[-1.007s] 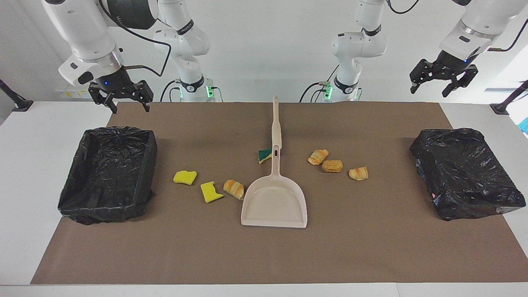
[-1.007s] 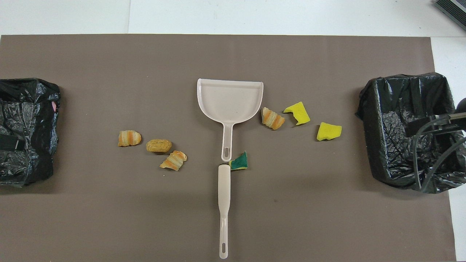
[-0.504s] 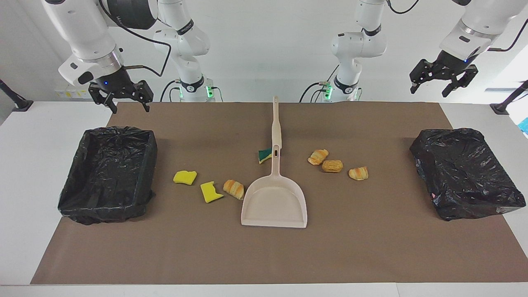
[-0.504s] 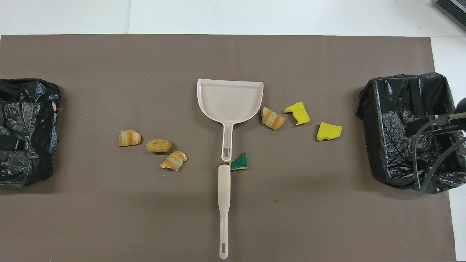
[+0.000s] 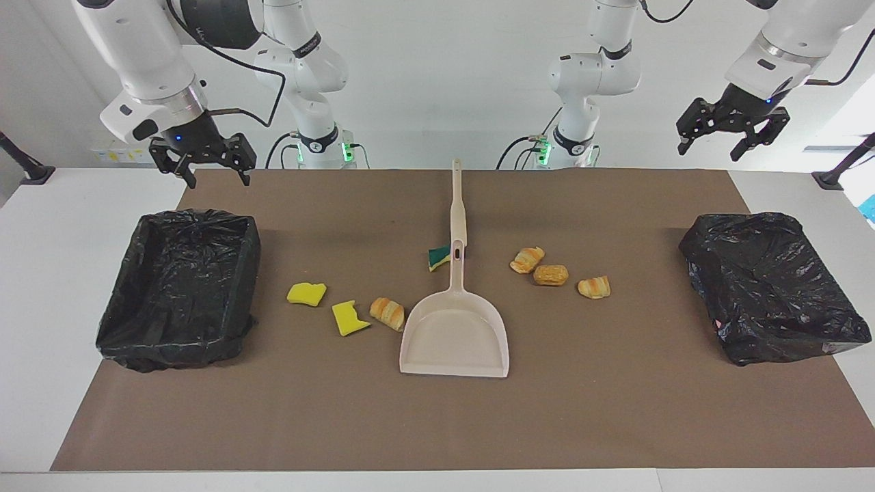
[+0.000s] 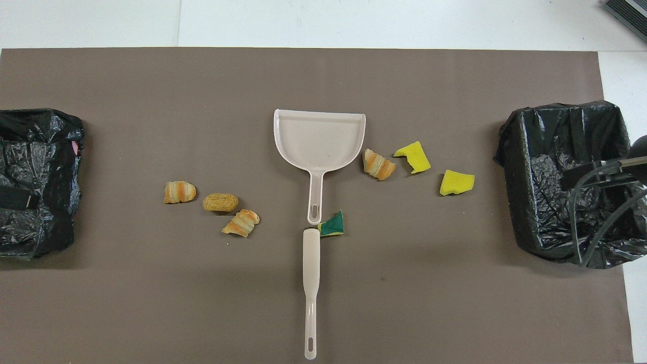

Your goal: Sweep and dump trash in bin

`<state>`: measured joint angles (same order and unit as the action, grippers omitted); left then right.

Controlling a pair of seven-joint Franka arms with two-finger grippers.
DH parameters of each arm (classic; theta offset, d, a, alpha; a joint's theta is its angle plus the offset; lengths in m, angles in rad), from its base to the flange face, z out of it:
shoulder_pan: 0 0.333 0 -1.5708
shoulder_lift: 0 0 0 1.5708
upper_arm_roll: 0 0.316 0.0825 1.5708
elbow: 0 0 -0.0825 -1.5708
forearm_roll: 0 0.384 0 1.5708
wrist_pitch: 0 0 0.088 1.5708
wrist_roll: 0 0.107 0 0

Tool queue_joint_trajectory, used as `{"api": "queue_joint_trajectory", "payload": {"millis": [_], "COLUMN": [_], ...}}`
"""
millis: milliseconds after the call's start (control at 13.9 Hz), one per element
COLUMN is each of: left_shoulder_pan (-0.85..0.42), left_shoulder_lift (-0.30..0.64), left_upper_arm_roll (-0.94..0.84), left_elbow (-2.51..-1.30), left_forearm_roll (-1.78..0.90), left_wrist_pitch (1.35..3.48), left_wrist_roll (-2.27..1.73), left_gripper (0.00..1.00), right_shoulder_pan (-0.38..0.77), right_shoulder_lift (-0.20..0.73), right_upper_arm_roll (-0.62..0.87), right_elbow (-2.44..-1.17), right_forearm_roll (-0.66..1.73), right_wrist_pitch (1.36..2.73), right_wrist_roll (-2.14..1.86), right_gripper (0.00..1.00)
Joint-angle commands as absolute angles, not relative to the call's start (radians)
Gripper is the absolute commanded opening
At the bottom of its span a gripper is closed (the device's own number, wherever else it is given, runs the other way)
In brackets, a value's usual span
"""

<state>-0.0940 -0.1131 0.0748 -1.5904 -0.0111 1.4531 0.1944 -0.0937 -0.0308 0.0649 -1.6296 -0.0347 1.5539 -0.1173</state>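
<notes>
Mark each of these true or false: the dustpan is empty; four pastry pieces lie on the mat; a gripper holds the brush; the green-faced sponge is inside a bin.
1. The dustpan is empty. True.
2. Four pastry pieces lie on the mat. True.
3. A gripper holds the brush. False: the left gripper and right gripper hang open in the air, and the brush lies on the mat.
4. The green-faced sponge is inside a bin. False: the green-faced sponge lies on the mat beside the dustpan's handle.
</notes>
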Motion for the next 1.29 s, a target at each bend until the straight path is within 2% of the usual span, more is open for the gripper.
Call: {"api": "queue_joint_trajectory", "payload": {"millis": [0,288,647,791,1007,1223], "left_shoulder_pan": [-0.126,-0.305,-0.589,-0.707,-0.875,-0.992], "left_shoulder_lift": [-0.137,-0.153,-0.219,-0.245,-0.233,-0.207], "left_upper_arm_roll": [0.083,0.081,0.078,0.078,0.078,0.078], "left_elbow": [-1.631,-1.728,-1.980,-2.083,-2.204,-2.343], "left_forearm_roll": [0.002,-0.002,-0.052,-0.066,-0.066,-0.066], "left_wrist_pitch": [1.474,1.525,1.727,1.811,1.963,2.119], "left_wrist_roll": [0.166,-0.024,-0.276,-0.362,-0.550,-0.632], "left_gripper": [1.00,1.00,1.00,1.00,1.00,1.00], "right_shoulder_pan": [-0.086,-0.087,-0.087,-0.087,-0.087,-0.087], "right_shoulder_lift": [-0.058,-0.074,-0.083,-0.078,-0.075,-0.080], "right_upper_arm_roll": [0.080,0.080,0.080,0.080,0.080,0.080], "right_elbow": [-1.663,-1.690,-1.750,-1.785,-1.792,-1.799], "right_forearm_roll": [-0.037,-0.035,-0.035,-0.035,-0.035,-0.035], "right_wrist_pitch": [1.585,1.592,1.624,1.678,1.689,1.678], "right_wrist_roll": [-0.095,-0.098,-0.100,-0.104,-0.109,-0.107], "right_gripper": [1.00,1.00,1.00,1.00,1.00,1.00]}}
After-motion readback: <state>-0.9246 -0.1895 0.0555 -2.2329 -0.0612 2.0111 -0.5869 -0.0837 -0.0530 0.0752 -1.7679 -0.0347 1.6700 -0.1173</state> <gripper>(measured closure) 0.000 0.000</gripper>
